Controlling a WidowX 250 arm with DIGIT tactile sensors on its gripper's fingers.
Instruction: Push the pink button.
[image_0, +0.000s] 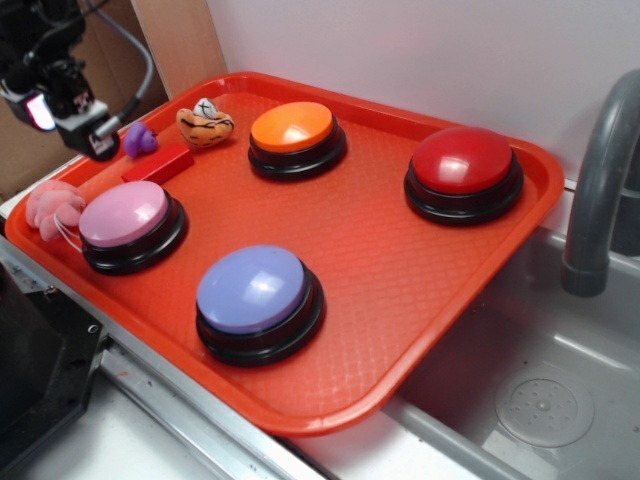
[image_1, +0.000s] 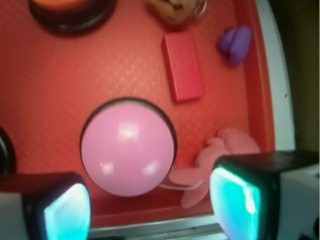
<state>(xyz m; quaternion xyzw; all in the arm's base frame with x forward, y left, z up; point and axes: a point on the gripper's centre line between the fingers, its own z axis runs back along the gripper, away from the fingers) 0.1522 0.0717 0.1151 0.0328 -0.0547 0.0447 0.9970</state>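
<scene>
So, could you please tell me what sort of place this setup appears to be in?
Probably a toy kitchen sink station in a robot lab: a grey faucet over a sink basin, with an orange tray beside it holding dome buttons, including the pink button.

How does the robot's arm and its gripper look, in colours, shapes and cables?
The gripper has two blocky fingers with black housings, pale grey outer sides and glowing cyan-teal pads. In the exterior view the arm is black, with a grey cable looping behind it and a small pinkish-white glow on the gripper.

Kitchen-style setup: metal sink (image_0: 545, 395), grey faucet (image_0: 598, 170), red tray (image_0: 420, 300) alongside.
</scene>
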